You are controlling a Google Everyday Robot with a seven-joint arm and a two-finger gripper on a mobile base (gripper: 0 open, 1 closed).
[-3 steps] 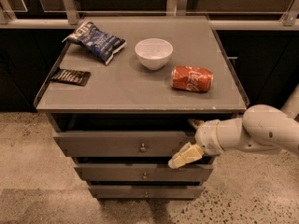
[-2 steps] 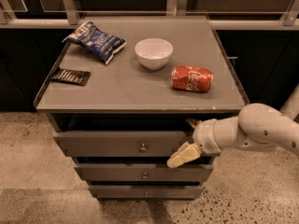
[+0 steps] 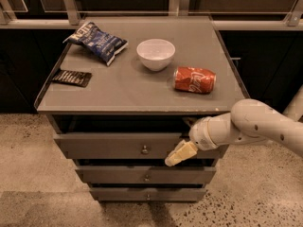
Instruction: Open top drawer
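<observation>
The top drawer [image 3: 109, 145] is the widest grey front, just under the cabinet's top, with a small round knob [image 3: 145, 150] at its centre. A dark gap shows above it. My gripper [image 3: 177, 142] is at the drawer front's right part, to the right of the knob and apart from it. It is open. One yellowish finger [image 3: 179, 154] slants down-left across the front. The other fingertip [image 3: 186, 121] shows at the gap above the front. My white arm [image 3: 255, 126] comes in from the right.
On the cabinet top [image 3: 118, 91] lie a blue chip bag [image 3: 97, 40], a white bowl [image 3: 155, 54], a red soda can [image 3: 195, 80] on its side and a dark bar [image 3: 72, 77]. Two narrower drawers [image 3: 118, 175] sit below. Dark cabinets stand behind, speckled floor around.
My gripper has shifted slightly to the left along the top drawer's front, closer to the knob. The drawer and the things on top have not moved.
</observation>
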